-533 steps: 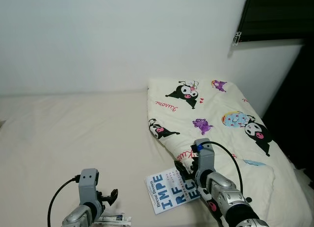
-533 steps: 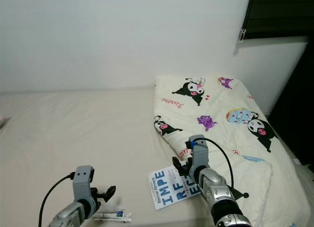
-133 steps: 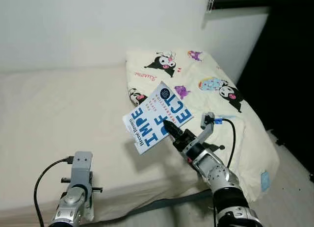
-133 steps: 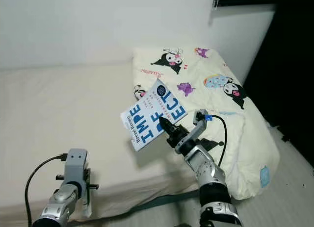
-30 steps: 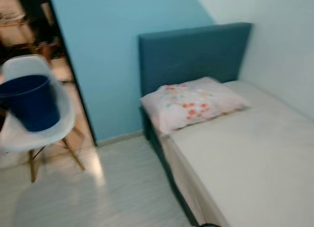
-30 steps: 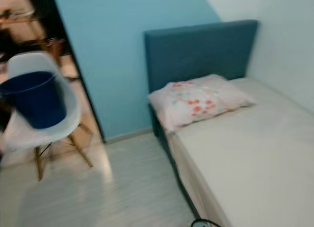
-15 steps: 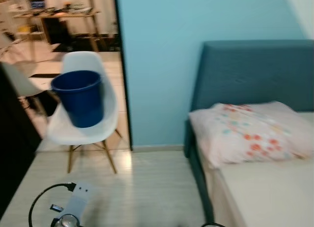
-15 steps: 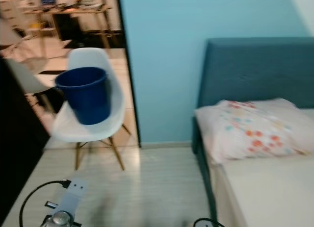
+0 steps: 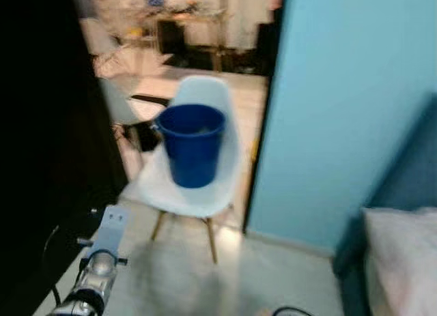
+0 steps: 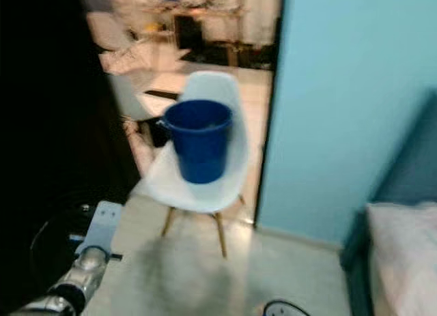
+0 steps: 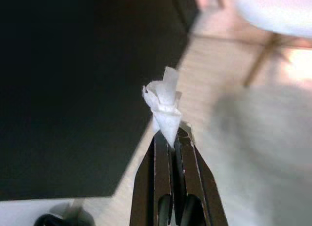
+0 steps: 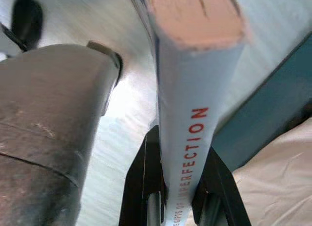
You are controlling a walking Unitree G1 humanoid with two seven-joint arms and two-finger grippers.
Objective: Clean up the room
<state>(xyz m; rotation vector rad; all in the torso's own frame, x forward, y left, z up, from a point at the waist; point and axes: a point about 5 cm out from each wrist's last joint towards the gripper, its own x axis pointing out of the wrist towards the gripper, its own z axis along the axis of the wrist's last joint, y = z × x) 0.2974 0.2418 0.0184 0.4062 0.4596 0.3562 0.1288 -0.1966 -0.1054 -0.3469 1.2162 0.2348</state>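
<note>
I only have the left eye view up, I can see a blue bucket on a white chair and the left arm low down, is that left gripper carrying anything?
Observer: Yes. In the left wrist view the left gripper is shut on a crumpled white piece of paper that sticks out past the fingertips.
Operator: And the right arm, is it holding something?
Observer: The right gripper is clamped on a book, held by its spine, which carries red lettering.
Operator: What is around that book?
Observer: Behind it the right wrist view shows pale floor, the dark teal bed frame and cream bedding.
</note>
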